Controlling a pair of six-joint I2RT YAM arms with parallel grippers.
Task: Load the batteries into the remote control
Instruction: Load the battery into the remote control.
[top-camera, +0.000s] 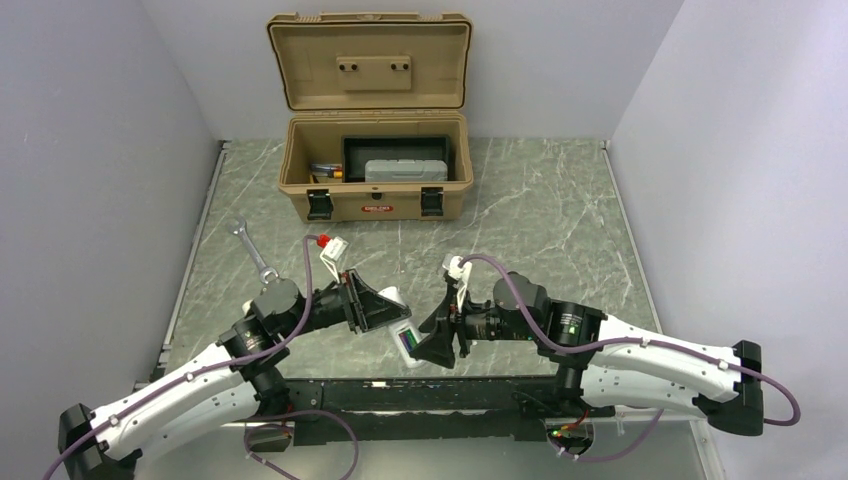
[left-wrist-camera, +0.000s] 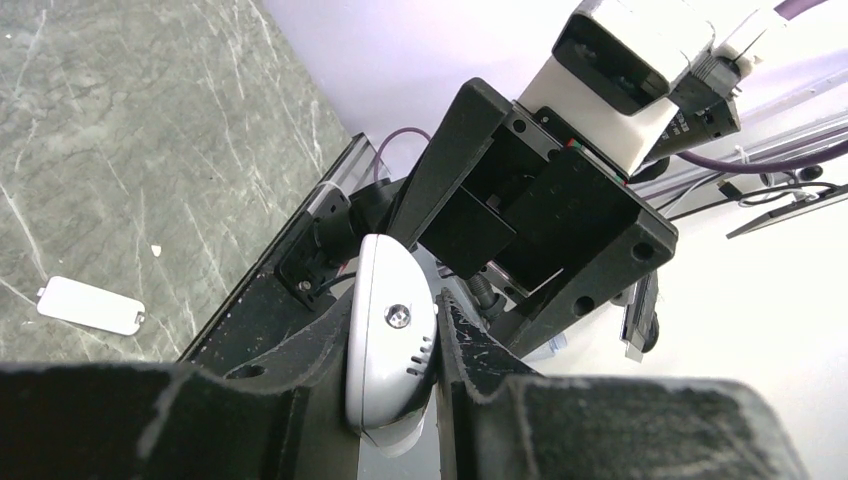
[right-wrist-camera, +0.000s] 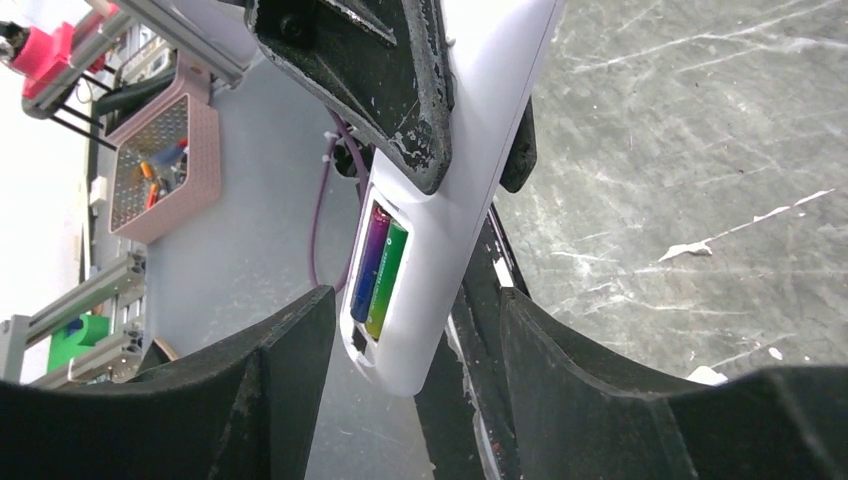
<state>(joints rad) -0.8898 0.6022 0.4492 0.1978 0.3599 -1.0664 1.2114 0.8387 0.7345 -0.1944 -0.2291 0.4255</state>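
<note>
obstacles: remote control (top-camera: 403, 330) centre, toolbox (top-camera: 370, 190) rear | free: table (top-camera: 560, 220) right (wrench (top-camera: 250, 247) lies left)

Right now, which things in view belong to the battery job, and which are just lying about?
Job: slim white plastic remote control; purple and green cylinder batteries seated in it.
Lying about: silver metal wrench; open tan plastic toolbox; small white plastic tab.

Bright, even light from above, soft shadows on my table (top-camera: 560, 200); wrist views glare white in the background, my near fingers (left-wrist-camera: 150, 420) blurred
</note>
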